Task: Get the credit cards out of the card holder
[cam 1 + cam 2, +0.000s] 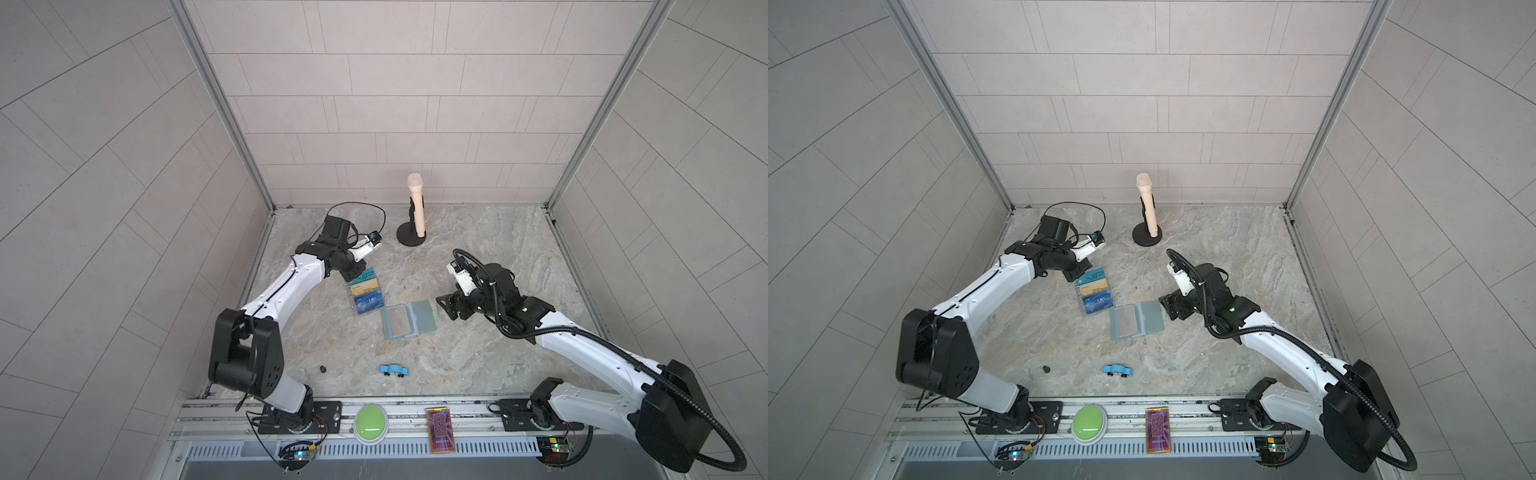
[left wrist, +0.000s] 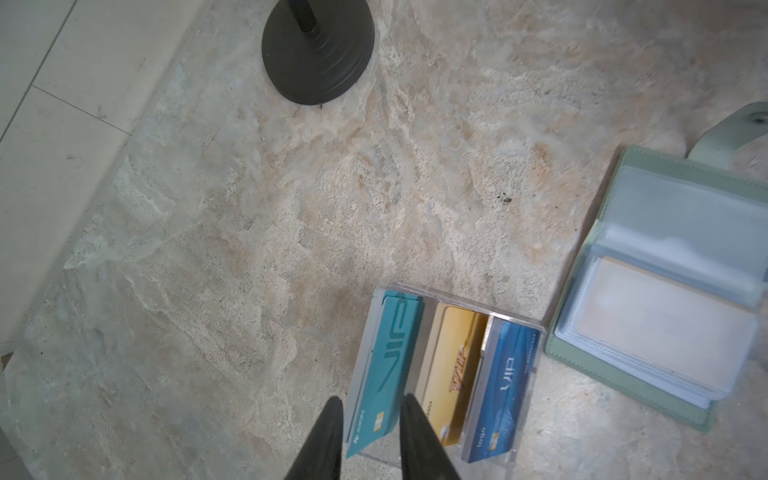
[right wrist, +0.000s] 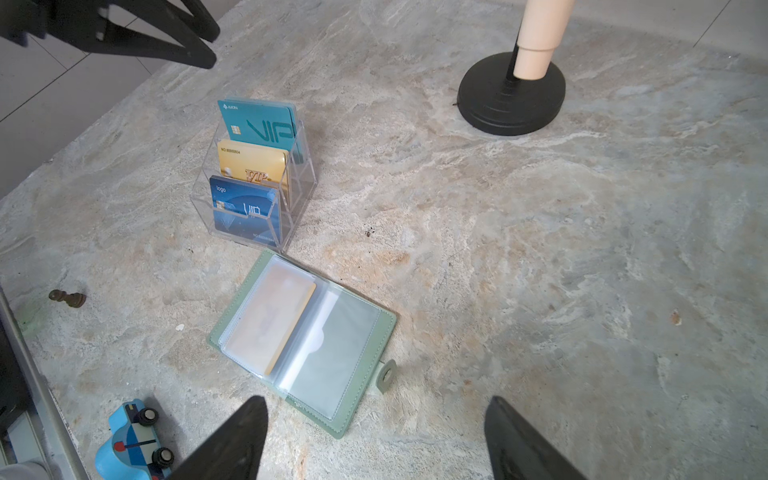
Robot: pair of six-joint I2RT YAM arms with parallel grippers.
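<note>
The mint-green card holder [image 1: 409,318] [image 1: 1136,319] lies open and flat on the marble table, its snap tab [image 3: 388,376] sticking out to one side. A tan credit card [image 3: 270,320] [image 2: 656,316] sits inside the clear sleeve of one page; the facing sleeve [image 3: 332,357] looks empty. My right gripper [image 3: 376,401] [image 1: 444,308] hangs wide open just beside the holder's tab edge, with nothing between its fingers. My left gripper [image 2: 372,403] [image 1: 353,274] hovers above the clear stand, jaws a little apart on either side of the teal card's end, gripping nothing.
A clear acrylic tiered stand [image 1: 365,297] [image 3: 253,183] with a teal, a gold and a blue card stands just left of the holder. A peach microphone on a black round base [image 1: 411,239] is at the back. A blue toy car [image 1: 393,370] and a small dark piece [image 1: 322,368] lie near the front.
</note>
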